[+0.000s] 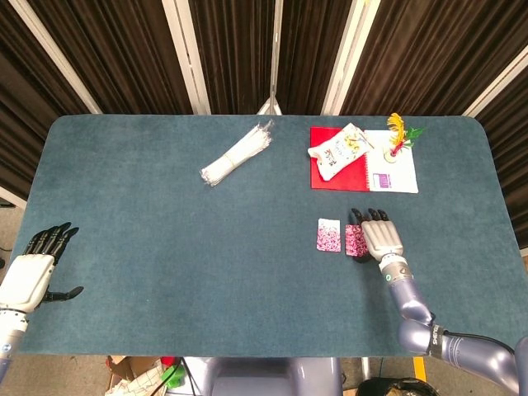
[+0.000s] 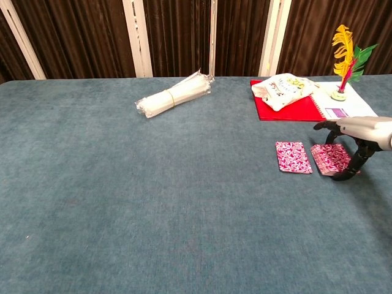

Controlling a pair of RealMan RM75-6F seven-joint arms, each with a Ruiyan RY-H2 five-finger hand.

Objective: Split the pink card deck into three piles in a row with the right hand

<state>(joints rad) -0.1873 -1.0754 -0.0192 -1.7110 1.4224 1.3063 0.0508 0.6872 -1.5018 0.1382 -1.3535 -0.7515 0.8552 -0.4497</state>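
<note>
Two lots of pink patterned cards lie side by side on the blue-green table (image 1: 165, 247). The left pile (image 1: 328, 235) (image 2: 293, 157) lies flat and free. The second stack (image 1: 355, 239) (image 2: 331, 159) rests on the cloth just to its right. My right hand (image 1: 379, 238) (image 2: 355, 138) arches over that stack, thumb at its near edge and fingers at its far edge, still gripping it. My left hand (image 1: 29, 276) hangs at the table's near left corner, fingers spread and holding nothing; the chest view does not show it.
A red notebook (image 1: 338, 175) (image 2: 288, 109) with a white snack bag (image 1: 337, 150) (image 2: 282, 86) lies behind the cards. Beside it are a white sheet (image 1: 394, 175) and a feather ornament (image 1: 396, 136) (image 2: 343, 55). A bundle of clear-wrapped white sticks (image 1: 238, 154) (image 2: 173, 93) lies at the far middle.
</note>
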